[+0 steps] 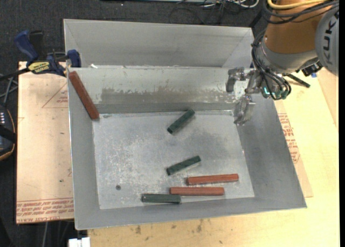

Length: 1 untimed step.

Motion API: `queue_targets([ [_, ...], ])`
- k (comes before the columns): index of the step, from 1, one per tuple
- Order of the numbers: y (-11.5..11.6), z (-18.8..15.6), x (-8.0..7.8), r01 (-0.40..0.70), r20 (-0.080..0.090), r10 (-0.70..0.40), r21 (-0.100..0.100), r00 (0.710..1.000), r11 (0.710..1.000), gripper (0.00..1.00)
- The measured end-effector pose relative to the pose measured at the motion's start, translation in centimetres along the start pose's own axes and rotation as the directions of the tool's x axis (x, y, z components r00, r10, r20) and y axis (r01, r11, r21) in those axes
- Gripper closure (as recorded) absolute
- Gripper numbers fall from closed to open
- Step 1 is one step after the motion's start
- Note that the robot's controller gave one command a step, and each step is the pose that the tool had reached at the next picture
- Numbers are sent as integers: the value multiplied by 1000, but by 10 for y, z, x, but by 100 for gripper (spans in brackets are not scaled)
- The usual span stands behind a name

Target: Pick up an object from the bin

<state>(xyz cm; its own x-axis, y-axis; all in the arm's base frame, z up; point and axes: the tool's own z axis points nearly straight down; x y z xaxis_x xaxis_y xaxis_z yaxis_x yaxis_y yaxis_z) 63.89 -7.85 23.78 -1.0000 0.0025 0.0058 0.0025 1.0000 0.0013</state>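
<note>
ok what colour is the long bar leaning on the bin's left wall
Reddish-brown; the long flat bar shows best in the camera view.

Scuffed, dull metal bin (161, 87) — matt red-brown sticks (212, 178) and dark green sticks (180, 122).

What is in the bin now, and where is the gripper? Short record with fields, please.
gripper: gripper near the far right corner of the bin
held: nothing seen
nearest: tilted dark green stick, to its left in view
floor middle: second dark green stick
near side: third dark green stick; upper red-brown stick and lower red-brown stick, parallel
left wall: leaning red-brown stick
</note>
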Motion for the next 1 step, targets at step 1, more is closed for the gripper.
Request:
queue_targets([
  [1, 0, -5, -1, 1, 8, -2, 1, 1000, 1000, 0],
])
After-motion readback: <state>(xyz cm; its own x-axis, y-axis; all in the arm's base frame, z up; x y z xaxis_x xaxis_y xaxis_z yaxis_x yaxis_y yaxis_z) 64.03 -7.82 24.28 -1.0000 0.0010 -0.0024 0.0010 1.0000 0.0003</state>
